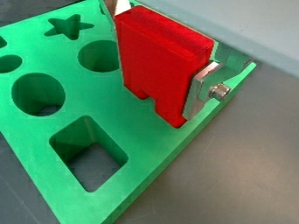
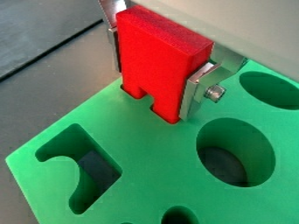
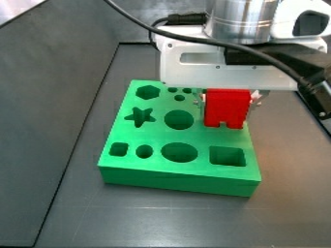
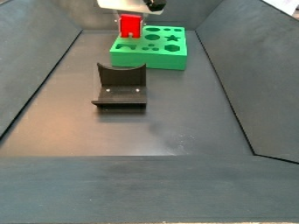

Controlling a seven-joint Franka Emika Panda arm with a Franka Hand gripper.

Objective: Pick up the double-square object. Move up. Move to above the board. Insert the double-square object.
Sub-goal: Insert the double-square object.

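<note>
The double-square object [image 1: 162, 66] is a bright red block with two legs split by a slot, legs pointing down. My gripper [image 2: 156, 74] is shut on it, a silver finger [image 2: 201, 83] on each side. It is entering its holes in the green board [image 1: 70, 188], in the strip near one edge; it also shows in the other wrist view [image 2: 159, 61]. In both side views the red block [image 3: 226, 107] [image 4: 129, 27] sits under the gripper [image 3: 226, 97], at the board [image 3: 175, 160] [image 4: 152, 54].
The board has star [image 1: 68, 27], round [image 1: 38, 92] and square [image 1: 89, 150] holes. The dark fixture [image 4: 121, 87] stands on the floor in front of the board. Dark sloping walls ring the grey floor [image 4: 152, 131].
</note>
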